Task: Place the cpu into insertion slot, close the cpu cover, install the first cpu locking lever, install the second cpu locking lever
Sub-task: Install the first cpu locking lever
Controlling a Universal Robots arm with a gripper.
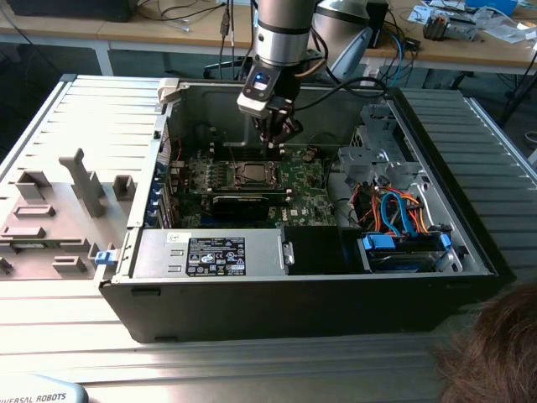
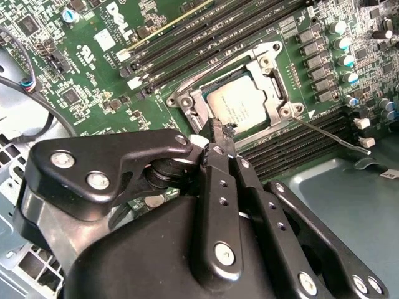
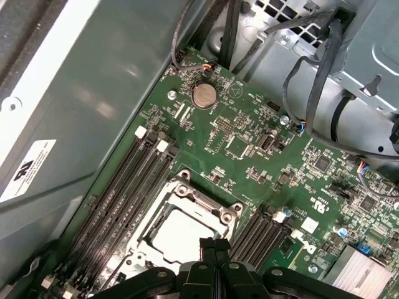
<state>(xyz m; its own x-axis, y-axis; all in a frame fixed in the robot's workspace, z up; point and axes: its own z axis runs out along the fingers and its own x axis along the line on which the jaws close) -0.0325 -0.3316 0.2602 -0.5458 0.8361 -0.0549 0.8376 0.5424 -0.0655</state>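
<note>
end effector [image 2: 218, 128]: fingers pressed together, beside the edge of the cpu cover [image 2: 274, 75].
cpu [image 2: 240, 103]: flat in its slot, 7 o'clock of the end effector in the exterior view.
cpu cover: down around the cpu.
room: bare green board [image 1: 309, 173] at 4 o'clock.

Exterior view overlooks case [image 1: 294, 294]; both wrist views closely face cpu [image 2: 240, 103] [image 3: 181, 233].

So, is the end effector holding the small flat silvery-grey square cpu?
No, in the second wrist view the cpu lies on the green motherboard, framed by the thin silvery metal cover plate, not in the end effector.
</note>
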